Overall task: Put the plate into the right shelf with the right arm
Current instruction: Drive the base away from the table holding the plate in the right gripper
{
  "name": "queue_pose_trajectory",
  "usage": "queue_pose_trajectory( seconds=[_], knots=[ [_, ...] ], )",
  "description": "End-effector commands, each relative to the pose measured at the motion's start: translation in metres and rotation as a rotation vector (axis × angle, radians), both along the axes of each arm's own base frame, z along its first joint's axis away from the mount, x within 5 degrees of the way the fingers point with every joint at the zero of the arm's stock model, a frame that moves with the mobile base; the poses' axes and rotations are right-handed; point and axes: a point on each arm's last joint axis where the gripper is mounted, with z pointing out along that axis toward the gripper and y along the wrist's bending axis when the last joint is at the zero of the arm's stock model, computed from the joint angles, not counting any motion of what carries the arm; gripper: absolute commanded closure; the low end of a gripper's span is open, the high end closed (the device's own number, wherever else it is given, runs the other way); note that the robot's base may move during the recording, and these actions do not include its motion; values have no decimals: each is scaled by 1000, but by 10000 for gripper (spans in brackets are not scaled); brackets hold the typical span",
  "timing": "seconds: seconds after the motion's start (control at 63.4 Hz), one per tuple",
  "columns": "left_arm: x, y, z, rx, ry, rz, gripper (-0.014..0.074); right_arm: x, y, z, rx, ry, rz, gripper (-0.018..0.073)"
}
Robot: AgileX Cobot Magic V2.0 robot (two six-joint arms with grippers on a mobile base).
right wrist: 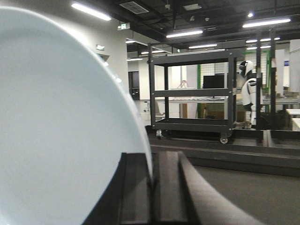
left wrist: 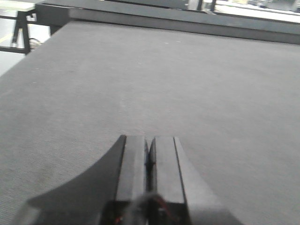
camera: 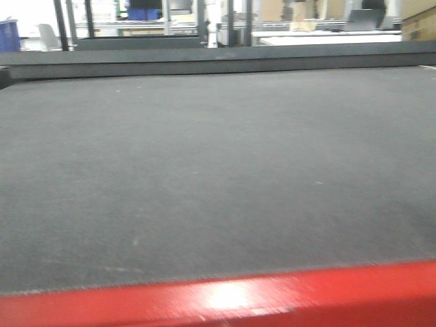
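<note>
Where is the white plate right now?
The plate fills the left side of the right wrist view, standing on edge with its rim pinched in the right gripper. The front view shows only the bare table.

one plate [right wrist: 56,131] — one cart [right wrist: 192,93], one table [camera: 204,170]

Plain white plate [right wrist: 56,131]; grey table [camera: 218,170], red edge.

My work surface is a table [camera: 204,170] with a dark grey felt-like top and a red front edge [camera: 272,296]. A raised dark ledge [camera: 218,61] borders its far side.
</note>
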Motion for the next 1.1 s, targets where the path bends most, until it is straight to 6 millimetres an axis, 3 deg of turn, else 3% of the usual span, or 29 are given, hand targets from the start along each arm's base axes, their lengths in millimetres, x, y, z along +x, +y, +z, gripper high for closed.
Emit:
queue_pose_trajectory(
  seconds=[0.0,1.089],
  knots=[
    [0,0,5,-11,-83,-2,643,-4,-1,16,43,-102,8,492],
    [0,0,5,-11,-85,-2,643,-4,-1,16,44,-103,9,492]
  ],
)
